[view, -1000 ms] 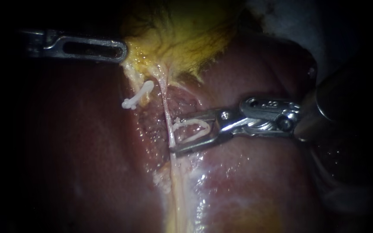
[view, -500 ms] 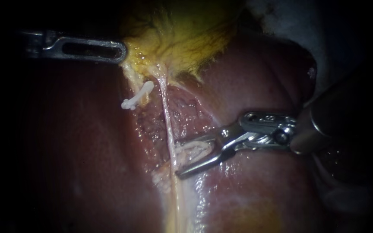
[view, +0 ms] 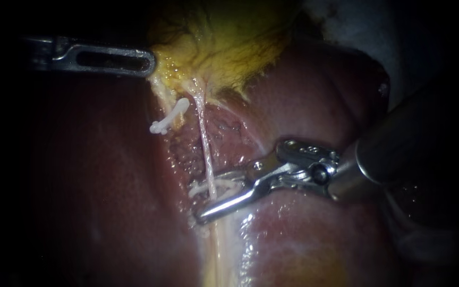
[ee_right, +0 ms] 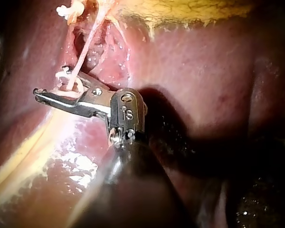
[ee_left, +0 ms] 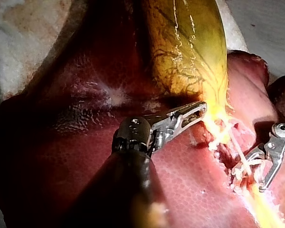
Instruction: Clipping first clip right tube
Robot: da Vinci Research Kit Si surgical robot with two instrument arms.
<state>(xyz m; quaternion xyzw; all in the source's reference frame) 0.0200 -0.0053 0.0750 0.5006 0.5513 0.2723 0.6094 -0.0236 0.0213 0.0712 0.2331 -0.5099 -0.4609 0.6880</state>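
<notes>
Since the earlier frames, the right instrument has travelled down and to the left along the right tube, and its jaws now reach past the tube instead of stopping beside it. The right tube runs taut from the gallbladder down across the liver and passes between these jaws. The jaws stand partly apart and hold the loaded clip, a white clip whose legs lie on either side of the tube. The right wrist view shows the same arrangement, with the tube crossing the loaded clip between the jaws. The left instrument lies at the yellow edge of the gallbladder, its jaws narrow and closed on that tissue. A placed clip sits left of the right tube, well apart from the right instrument.
</notes>
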